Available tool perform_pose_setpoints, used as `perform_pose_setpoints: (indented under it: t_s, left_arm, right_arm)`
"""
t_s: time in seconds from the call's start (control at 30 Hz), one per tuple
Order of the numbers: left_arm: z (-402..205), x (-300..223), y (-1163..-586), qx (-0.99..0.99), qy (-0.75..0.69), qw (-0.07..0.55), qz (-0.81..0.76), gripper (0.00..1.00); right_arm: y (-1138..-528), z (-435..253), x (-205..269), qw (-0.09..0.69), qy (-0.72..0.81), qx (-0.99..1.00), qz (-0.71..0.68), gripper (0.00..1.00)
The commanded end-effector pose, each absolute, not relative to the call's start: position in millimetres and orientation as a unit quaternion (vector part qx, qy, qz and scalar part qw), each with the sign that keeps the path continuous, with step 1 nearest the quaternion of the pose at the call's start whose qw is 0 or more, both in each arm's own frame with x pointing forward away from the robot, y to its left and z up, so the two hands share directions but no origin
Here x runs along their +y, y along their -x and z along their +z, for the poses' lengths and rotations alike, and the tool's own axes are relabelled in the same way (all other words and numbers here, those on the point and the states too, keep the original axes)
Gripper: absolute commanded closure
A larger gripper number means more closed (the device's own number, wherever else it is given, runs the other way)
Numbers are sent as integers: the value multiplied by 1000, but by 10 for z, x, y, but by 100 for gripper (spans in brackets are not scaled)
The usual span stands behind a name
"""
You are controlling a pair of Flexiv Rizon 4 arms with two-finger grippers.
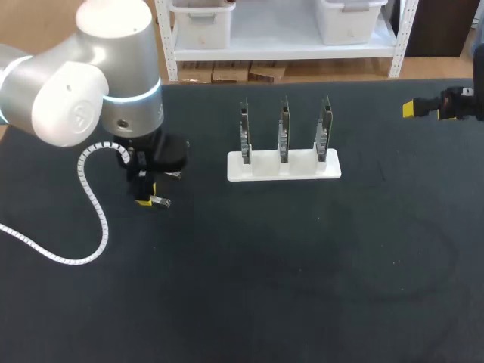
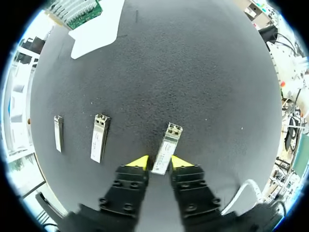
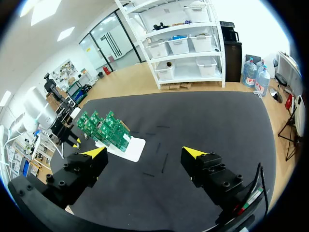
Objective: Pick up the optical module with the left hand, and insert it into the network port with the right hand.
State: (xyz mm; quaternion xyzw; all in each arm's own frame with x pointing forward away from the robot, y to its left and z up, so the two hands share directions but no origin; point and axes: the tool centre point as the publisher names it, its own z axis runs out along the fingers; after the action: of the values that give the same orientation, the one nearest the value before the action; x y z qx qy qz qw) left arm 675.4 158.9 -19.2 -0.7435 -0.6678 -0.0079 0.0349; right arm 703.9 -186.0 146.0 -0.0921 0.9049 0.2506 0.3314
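The left tool (image 2: 159, 163) is closing on the rear end of the optical module (image 2: 166, 144) between its yellow tips, down at the black table (image 1: 302, 265). Just beside it, a second module (image 2: 100, 137) and a third module (image 2: 58, 133) are lying flat. Farther on, a white stand (image 1: 283, 168) is holding three green circuit boards (image 1: 283, 128) upright. Well apart, the right tool (image 3: 145, 157) is hanging over the table's far right edge, fingers spread wide and gripping nothing.

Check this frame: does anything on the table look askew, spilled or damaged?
Nothing stands out. The three circuit boards stand upright in their white stand, two spare modules lie flat on the table, and the left gripper is closing on the optical module. The right gripper hangs open, apart from them.
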Motion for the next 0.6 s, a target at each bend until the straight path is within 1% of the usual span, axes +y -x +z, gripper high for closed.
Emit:
perform_pose_setpoints:
  t_s: [0.03, 0.23, 0.6]
  left_arm:
    - [-194, 1609, -6780, -666, 745, 36, -8, 100]
    - [-30, 1592, -6735, -677, 735, 25, 10, 100]
    - [394, 1457, -6664, -685, 721, -66, 80, 100]
  right_arm:
    - [-7014, 1485, -1847, 331, 89, 907, 245, 0]
    - [-7014, 1485, -1847, 331, 89, 907, 245, 0]
    - [-7014, 1485, -1847, 331, 89, 907, 245, 0]
